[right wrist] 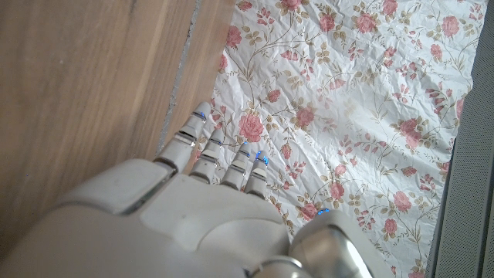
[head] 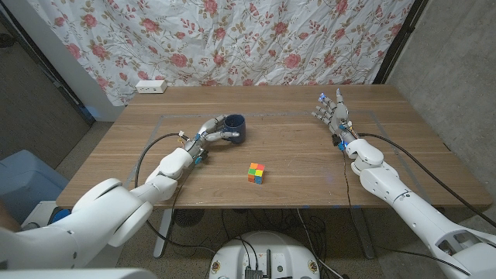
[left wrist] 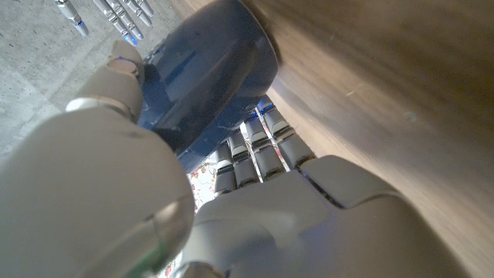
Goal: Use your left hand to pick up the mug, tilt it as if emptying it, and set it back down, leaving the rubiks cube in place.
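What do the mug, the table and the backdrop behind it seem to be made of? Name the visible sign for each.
Mug: probably glazed ceramic, dark blue with a glossy sheen. Table: wood or wood veneer, showing grain lines. Backdrop: thin cloth, floral print, visibly creased.

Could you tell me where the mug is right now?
In the head view, the mug stands left of the table's centre, behind the rubiks cube, with the left hand wrapped around it.

Makeshift lab: floral sheet (head: pixel 232 39) backdrop, concrete walls (head: pixel 442 54), wooden table (head: pixel 294 167).
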